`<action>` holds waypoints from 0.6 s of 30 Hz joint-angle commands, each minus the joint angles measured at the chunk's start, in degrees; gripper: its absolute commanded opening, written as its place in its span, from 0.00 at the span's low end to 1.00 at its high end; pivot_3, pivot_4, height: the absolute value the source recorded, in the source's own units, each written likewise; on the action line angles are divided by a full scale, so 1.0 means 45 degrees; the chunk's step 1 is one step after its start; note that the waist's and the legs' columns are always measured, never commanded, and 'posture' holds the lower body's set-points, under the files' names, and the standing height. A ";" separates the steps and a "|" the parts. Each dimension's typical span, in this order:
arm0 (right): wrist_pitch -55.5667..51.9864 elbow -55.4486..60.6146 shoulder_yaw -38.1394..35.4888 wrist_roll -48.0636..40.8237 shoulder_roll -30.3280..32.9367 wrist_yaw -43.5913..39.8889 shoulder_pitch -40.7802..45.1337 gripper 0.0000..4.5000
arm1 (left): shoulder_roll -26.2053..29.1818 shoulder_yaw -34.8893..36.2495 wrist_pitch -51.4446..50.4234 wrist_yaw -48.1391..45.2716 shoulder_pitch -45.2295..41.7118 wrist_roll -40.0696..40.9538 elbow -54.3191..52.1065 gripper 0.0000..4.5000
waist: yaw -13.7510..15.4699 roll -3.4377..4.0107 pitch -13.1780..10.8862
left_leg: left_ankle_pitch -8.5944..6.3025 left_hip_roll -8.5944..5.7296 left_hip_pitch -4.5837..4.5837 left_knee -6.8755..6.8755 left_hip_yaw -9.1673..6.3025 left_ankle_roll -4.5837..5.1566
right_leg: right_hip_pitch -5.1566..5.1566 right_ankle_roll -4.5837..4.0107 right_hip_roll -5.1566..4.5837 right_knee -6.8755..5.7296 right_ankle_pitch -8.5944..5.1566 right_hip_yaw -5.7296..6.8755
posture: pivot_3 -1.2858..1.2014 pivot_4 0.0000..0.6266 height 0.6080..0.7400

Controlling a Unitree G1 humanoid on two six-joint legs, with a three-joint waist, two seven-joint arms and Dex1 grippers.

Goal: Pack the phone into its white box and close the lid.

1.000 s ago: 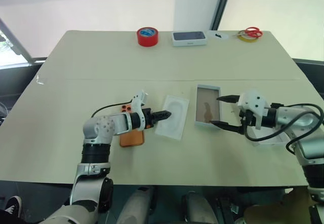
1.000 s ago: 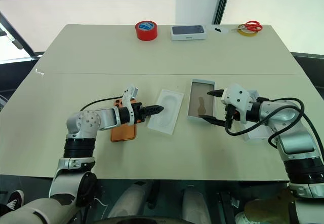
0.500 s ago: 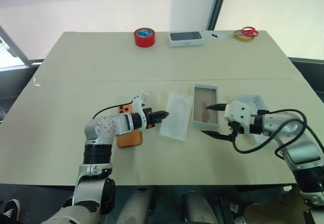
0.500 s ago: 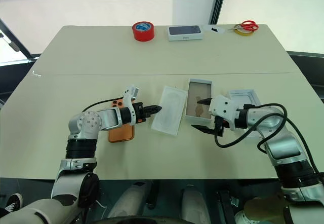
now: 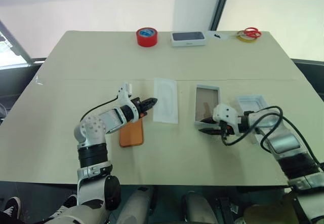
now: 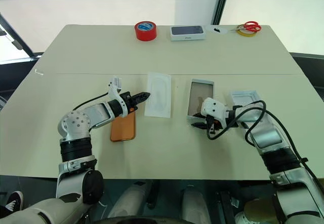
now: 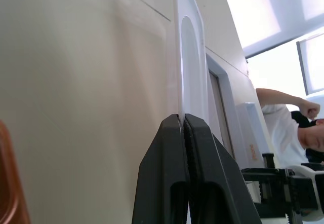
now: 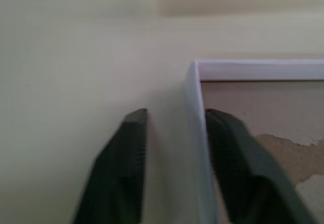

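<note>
From the head views we see the table [image 5: 61,133] with the white box [image 5: 206,102] lying open near its middle, brownish floor facing up. Just to its left, held up off the table, is a thin white insert [image 5: 166,107] with an oval recess. The phone [image 5: 132,133] lies flat, orange back up, further left and nearer the table's front edge. The lid [image 5: 251,104] sits to the right of the white box, open side up and partly behind the right arm's cable. Along the far edge stand a red tape roll [image 5: 147,36], a closed white box [image 5: 188,38] with a dark picture, and red-handled scissors [image 5: 249,32].

The left pincer [image 5: 151,102] holds the insert's left edge with its fingers pressed together. The right pincer [image 5: 207,125] sits at the near end of the white box, fingers close together at the box's corner.

In the left wrist view, the left pincer [image 7: 183,120] is clenched, its two black fingers touching, and the insert [image 7: 191,67] stretches away right beyond the tips; they pinch its edge. The white box [image 7: 223,102] lies beyond the insert, and a person shows in the background.

In the right wrist view, the right pincer [image 8: 174,115] straddles one side wall of the white box [image 8: 197,112], one finger outside on the table, the other inside over the brownish floor. The fingers stand near the wall on either side, yet a narrow gap shows, so we cannot tell if they grip it.
</note>
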State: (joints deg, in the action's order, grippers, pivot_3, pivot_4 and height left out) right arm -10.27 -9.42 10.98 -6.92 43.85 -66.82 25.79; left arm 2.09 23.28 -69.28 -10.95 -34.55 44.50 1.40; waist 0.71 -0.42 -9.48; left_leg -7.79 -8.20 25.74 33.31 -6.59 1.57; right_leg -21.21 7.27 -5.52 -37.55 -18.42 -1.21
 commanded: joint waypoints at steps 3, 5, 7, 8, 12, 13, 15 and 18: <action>-0.0363 0.0677 -0.0236 -0.0651 -0.0256 -0.0499 0.0339 0.01 | -0.0282 0.0466 0.0463 0.0393 -0.0361 0.0924 -0.0649 0.00 | 0.0002 -0.0001 -0.0001 | 0.0000 0.0001 0.0003 -0.0005 -0.0002 0.0000 | -0.0004 0.0001 0.0000 0.0000 0.0000 0.0002 | 0.52 0.24 1.00; -0.0025 0.0980 0.0008 -0.0507 -0.0495 -0.0496 0.0277 0.01 | -0.0503 0.0764 0.0559 0.0639 -0.0528 0.1354 -0.0551 0.00 | 0.0000 -0.0002 -0.0001 | 0.0000 0.0000 0.0003 -0.0005 -0.0001 0.0000 | -0.0005 0.0002 0.0000 0.0000 0.0001 0.0001 | 0.52 0.24 1.00; -0.0139 0.1328 0.0226 -0.0471 -0.0971 -0.0330 0.0286 0.01 | -0.0795 0.1199 0.0641 0.0949 -0.0743 0.1920 -0.0410 0.00 | 0.0000 -0.0004 -0.0002 | 0.0000 0.0001 0.0002 -0.0004 -0.0002 0.0000 | -0.0004 0.0002 0.0000 -0.0001 0.0001 0.0002 | 0.52 0.24 1.00; -0.0202 0.1375 0.0338 -0.0310 -0.1198 -0.0110 0.0328 0.01 | -0.0912 0.1372 0.0676 0.1096 -0.0847 0.2163 -0.0354 0.00 | -0.0003 -0.0007 -0.0002 | 0.0000 0.0001 0.0003 -0.0003 -0.0003 0.0000 | -0.0004 0.0002 0.0000 -0.0002 0.0001 0.0002 | 0.52 0.24 1.00; -0.0009 0.1567 0.0697 0.0053 -0.1924 0.0362 0.0443 0.01 | -0.1045 0.1249 0.0918 0.1351 -0.0949 0.2433 -0.0273 0.00 | -0.0009 -0.0008 -0.0002 | 0.0002 0.0001 0.0001 -0.0003 -0.0003 -0.0003 | -0.0004 0.0004 0.0001 -0.0003 0.0001 0.0002 | 0.52 0.24 1.00; -0.0074 0.1671 0.0725 0.0027 -0.2028 0.0415 0.0465 0.01 | -0.1054 0.1125 0.0973 0.1382 -0.0898 0.2430 -0.0261 0.00 | -0.0009 -0.0008 -0.0002 | 0.0002 0.0000 0.0002 -0.0003 -0.0001 -0.0003 | -0.0004 0.0005 0.0002 -0.0003 0.0002 0.0001 | 0.52 0.24 1.00; -0.0455 0.1731 0.0696 -0.0118 -0.2170 0.0487 0.0538 0.01 | -0.1062 0.0844 0.0998 0.1405 -0.0725 0.2407 -0.0315 0.00 | -0.0002 -0.0008 -0.0002 | 0.0003 0.0000 0.0002 -0.0002 -0.0001 -0.0004 | -0.0005 0.0006 0.0003 -0.0004 0.0002 0.0001 | 0.52 0.24 1.00; -0.1055 0.1935 0.0517 -0.0615 -0.2016 0.0171 0.0458 0.14 | -0.0986 0.0317 0.0951 0.1223 -0.0309 0.2305 -0.0547 0.00 | 0.0006 -0.0008 -0.0002 | 0.0003 -0.0001 0.0001 0.0001 -0.0001 -0.0004 | -0.0003 0.0006 0.0004 -0.0008 0.0003 0.0000 | 0.52 0.24 1.00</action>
State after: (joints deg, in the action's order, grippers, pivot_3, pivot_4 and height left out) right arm -14.12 -3.57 14.97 -7.85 34.21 -65.26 27.30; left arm -2.55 26.71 -65.54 -4.62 -36.60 54.25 1.03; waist 0.74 -0.46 -9.49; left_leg -7.78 -8.21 25.74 33.31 -6.60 1.56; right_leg -21.21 7.30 -5.51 -37.59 -18.41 -1.21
